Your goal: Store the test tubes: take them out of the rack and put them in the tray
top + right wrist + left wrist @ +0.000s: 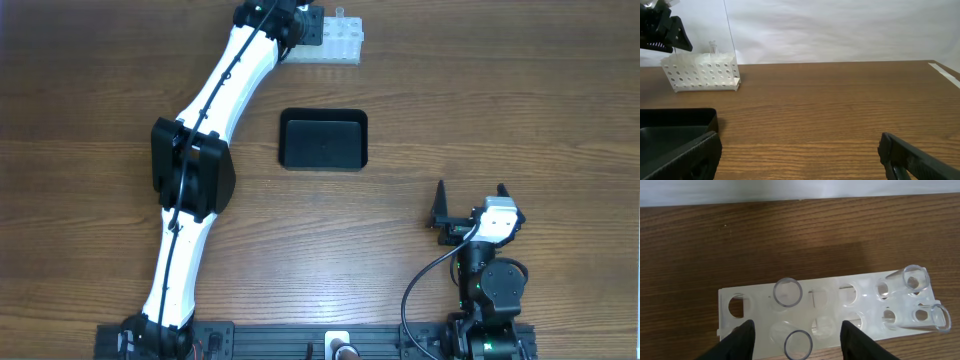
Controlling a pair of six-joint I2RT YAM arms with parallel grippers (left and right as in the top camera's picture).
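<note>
A white perforated rack [755, 305] stands at the table's far edge and holds several clear test tubes. My left gripper [799, 351] hangs open just above it, with one upright tube [798, 343] between its fingers but untouched. Another tube [787, 291] stands just beyond, and two more [915, 277] sit at the rack's end. In the top view the left gripper [300, 25] covers part of the rack [335, 42]. The black tray [323, 139] lies empty mid-table. My right gripper [470, 197] stands open near its base, holding nothing.
From the right wrist view the rack [702, 72] lies far off and the tray's corner [677, 120] close by, with bare wooden table between. A white wall rises behind the table's far edge. The left arm stretches diagonally across the table's left half.
</note>
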